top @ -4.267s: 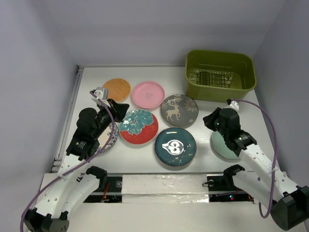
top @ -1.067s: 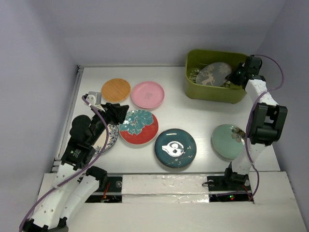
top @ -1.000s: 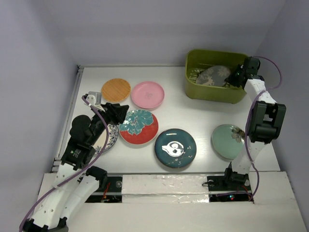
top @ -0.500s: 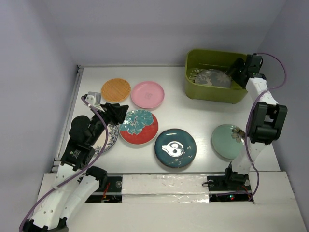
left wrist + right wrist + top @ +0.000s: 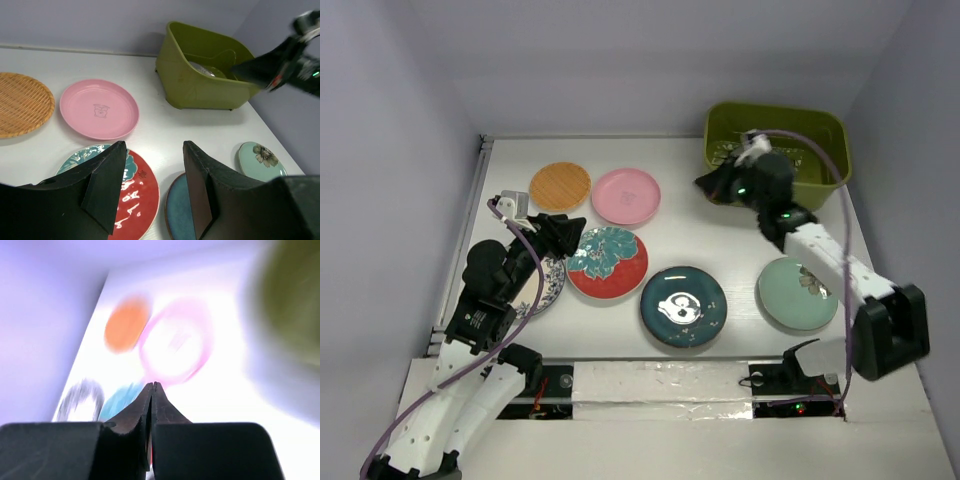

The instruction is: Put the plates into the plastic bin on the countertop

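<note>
Found the plastic bin point(image 5: 825, 190) at the far right corner of the desk point(image 5: 720, 235), long axis running left to right in the top view, open mouth up. Made out one grey plate point(image 5: 201, 68) inside it in the left wrist view; could not judge its tilt.

Counted six more plates, all lying flat and face up on the desk:
- In the far row, a wood-tan plate point(image 5: 560, 186) just beside a pink plate point(image 5: 626, 196).
- Nearer, a red-teal floral plate point(image 5: 607, 262), a dark teal plate point(image 5: 683, 304) and, well to the right, a mint green plate point(image 5: 798, 293).
- At the left, a white blue-rimmed plate point(image 5: 551, 283), mostly covered by the left arm point(image 5: 490, 290).

Noted a metal rail point(image 5: 480, 200) along the desk's left edge.

Saw the right arm point(image 5: 815, 245) stretched over the mint green plate's far side and across the bin's front left corner. That put the right pincer point(image 5: 712, 185) above bare desk between bin and pink plate. Its fingers were pressed together and held nothing, though its own view was badly blurred.

Saw the left pincer point(image 5: 154, 150) spread and empty, hovering above the floral plate's far left edge and pointing toward the bin.
</note>
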`<act>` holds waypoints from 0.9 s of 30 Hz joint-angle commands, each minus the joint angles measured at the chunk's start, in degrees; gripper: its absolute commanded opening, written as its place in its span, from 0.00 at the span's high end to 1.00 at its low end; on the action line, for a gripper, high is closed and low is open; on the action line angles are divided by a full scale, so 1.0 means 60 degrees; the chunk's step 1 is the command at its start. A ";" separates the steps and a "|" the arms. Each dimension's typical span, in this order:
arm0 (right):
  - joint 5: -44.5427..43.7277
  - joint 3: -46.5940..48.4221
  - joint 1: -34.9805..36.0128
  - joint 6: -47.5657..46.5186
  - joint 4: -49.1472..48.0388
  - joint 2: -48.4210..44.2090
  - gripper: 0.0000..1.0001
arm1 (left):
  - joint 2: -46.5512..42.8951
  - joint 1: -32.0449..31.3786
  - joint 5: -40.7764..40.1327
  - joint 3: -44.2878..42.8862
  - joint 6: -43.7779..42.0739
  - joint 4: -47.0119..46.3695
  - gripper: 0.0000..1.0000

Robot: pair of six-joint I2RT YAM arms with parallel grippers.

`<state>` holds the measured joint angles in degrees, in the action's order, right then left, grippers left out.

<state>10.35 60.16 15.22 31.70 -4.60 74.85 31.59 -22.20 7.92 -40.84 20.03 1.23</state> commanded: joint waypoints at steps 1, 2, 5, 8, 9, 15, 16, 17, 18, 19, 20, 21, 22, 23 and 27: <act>0.1480 -0.0447 0.1473 -0.0039 -0.0785 0.1219 0.99 | -0.0066 -0.0065 -0.0002 -0.0034 -0.0087 -0.0235 0.54; 0.1744 -0.0418 0.1737 -0.0098 -0.0931 0.1482 0.97 | -0.0095 -0.0065 -0.0002 -0.0034 -0.0072 -0.0235 0.54; 0.2780 -0.0156 0.2311 -0.0245 -0.1255 0.2683 0.73 | -0.0139 -0.0065 -0.0046 -0.0034 -0.0087 -0.0221 0.54; 0.2876 0.0269 0.2647 -0.0289 -0.1081 0.3710 0.40 | -0.0139 -0.0065 -0.0046 -0.0034 -0.0087 -0.0220 0.54; 0.2788 0.0329 0.2648 -0.0289 -0.1006 0.3886 0.36 | -0.0139 -0.0065 -0.0046 -0.0034 -0.0087 -0.0220 0.54; 0.2259 0.0505 0.2823 -0.0187 -0.0742 0.5116 0.36 | -0.0110 -0.0065 -0.0031 -0.0049 -0.0087 -0.0220 0.54; 0.2376 0.0520 0.2824 -0.0186 -0.0814 0.5335 0.37 | -0.0095 -0.0152 -0.0017 -0.0049 -0.0087 -0.0220 0.54; 0.2652 0.0564 0.2940 -0.0157 -0.0902 0.5570 0.38 | -0.0095 -0.0153 -0.0017 -0.0049 -0.0101 -0.0220 0.54; 0.2771 0.0607 0.3130 -0.0084 -0.0947 0.5978 0.39 | -0.0095 -0.0153 -0.0017 -0.0049 -0.0101 -0.0220 0.54; 0.2888 0.0695 0.3248 -0.0055 -0.1020 0.6156 0.39 | -0.0095 -0.0153 -0.0031 -0.0049 -0.0087 -0.0220 0.54; 0.3078 0.0739 0.3350 -0.0011 -0.1209 0.6303 0.40 | -0.0095 -0.0153 -0.0031 -0.0049 -0.0087 -0.0220 0.54; 0.3138 0.0783 0.3453 0.0091 -0.1312 0.6536 0.40 | -0.0095 -0.0153 -0.0031 -0.0049 -0.0101 -0.0220 0.54; 0.3196 0.0813 0.3541 0.0179 -0.1444 0.6626 0.41 | -0.0109 -0.0153 -0.0031 -0.0049 -0.0101 -0.0220 0.54; 0.3313 0.0784 0.3542 0.0281 -0.1822 0.6714 0.42 | -0.0095 -0.0153 -0.0046 -0.0049 -0.0101 -0.0220 0.54; 0.2963 0.0638 0.3542 0.0735 -0.2308 0.6759 0.77 | -0.0124 -0.0153 -0.0046 -0.0034 -0.0101 -0.0220 0.54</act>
<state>27.92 63.75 36.10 33.50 -13.82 115.18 31.29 -22.83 7.81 -40.84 20.01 1.61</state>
